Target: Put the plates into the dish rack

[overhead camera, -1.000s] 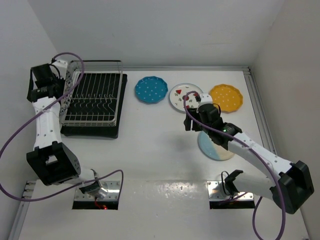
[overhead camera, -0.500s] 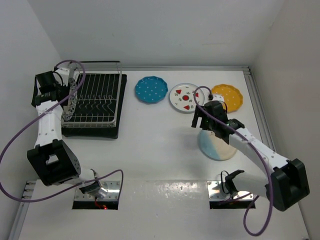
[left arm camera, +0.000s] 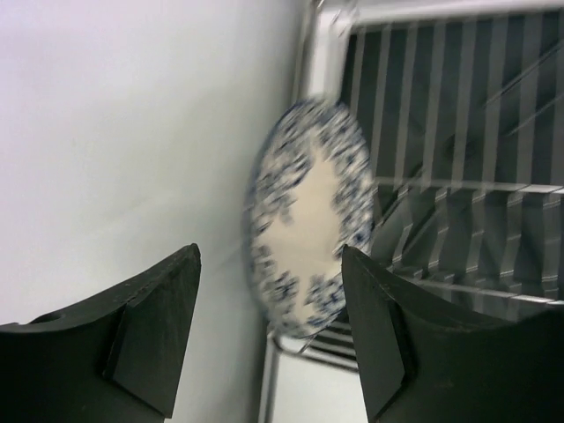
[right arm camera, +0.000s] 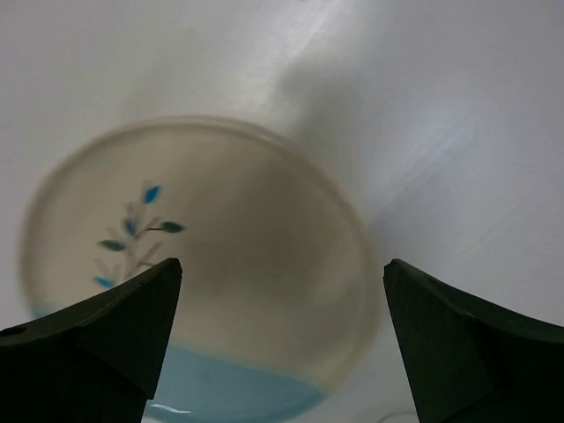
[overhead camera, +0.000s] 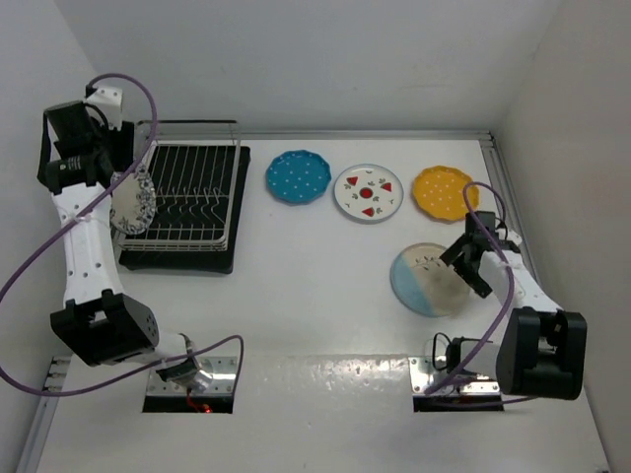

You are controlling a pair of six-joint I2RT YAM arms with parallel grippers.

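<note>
Right gripper [right arm camera: 282,264] swung back; half-blue plate [right arm camera: 203,264] lies beyond its spread fingers [right arm camera: 97,326].

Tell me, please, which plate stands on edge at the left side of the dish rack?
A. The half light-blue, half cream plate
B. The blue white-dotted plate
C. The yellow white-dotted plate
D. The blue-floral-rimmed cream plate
D: the blue-floral-rimmed cream plate is up on its edge against the left rim of the dish rack, as both the top view and the left wrist view show.
</note>
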